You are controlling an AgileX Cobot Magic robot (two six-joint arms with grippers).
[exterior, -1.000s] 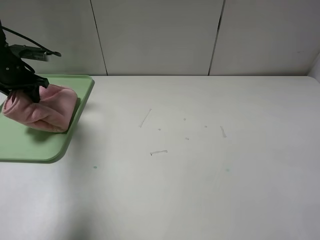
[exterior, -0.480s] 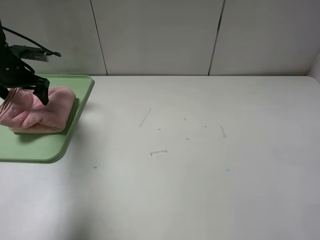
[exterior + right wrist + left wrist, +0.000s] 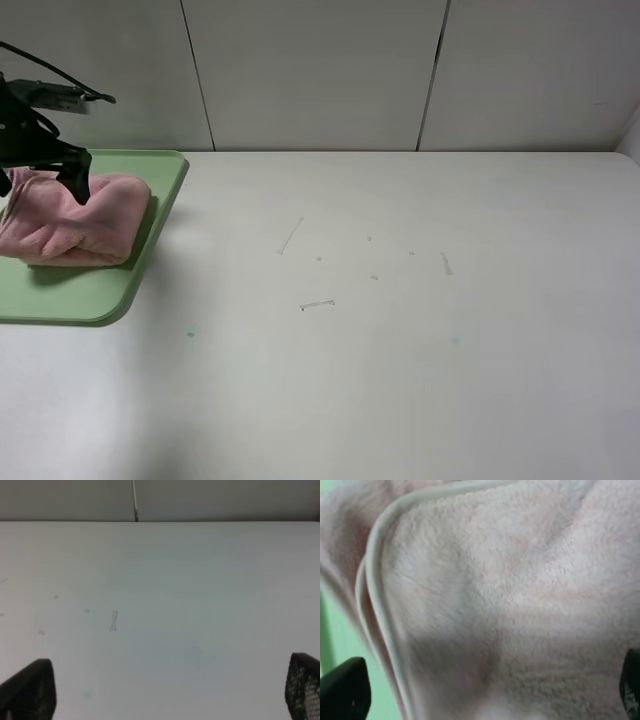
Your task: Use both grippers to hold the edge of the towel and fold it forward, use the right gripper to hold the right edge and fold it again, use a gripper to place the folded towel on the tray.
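On the tray (image 3: 95, 290), at far left from above: folded towel (image 3: 75, 225), left gripper (image 3: 40, 175) spread wide over it, released. Up close, doubled hem (image 3: 375, 580) (unseen overhead). Right gripper (image 3: 170, 690) parted, empty, over bare table (image 3: 200, 580).

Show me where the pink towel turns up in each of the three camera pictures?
Exterior high: the towel lies folded on the tray, far left.
Left wrist: the towel fills nearly the whole picture.
Right wrist: not in it, only bare table.
Shared landmark: the green tray, a sliver beside the towel's hem.
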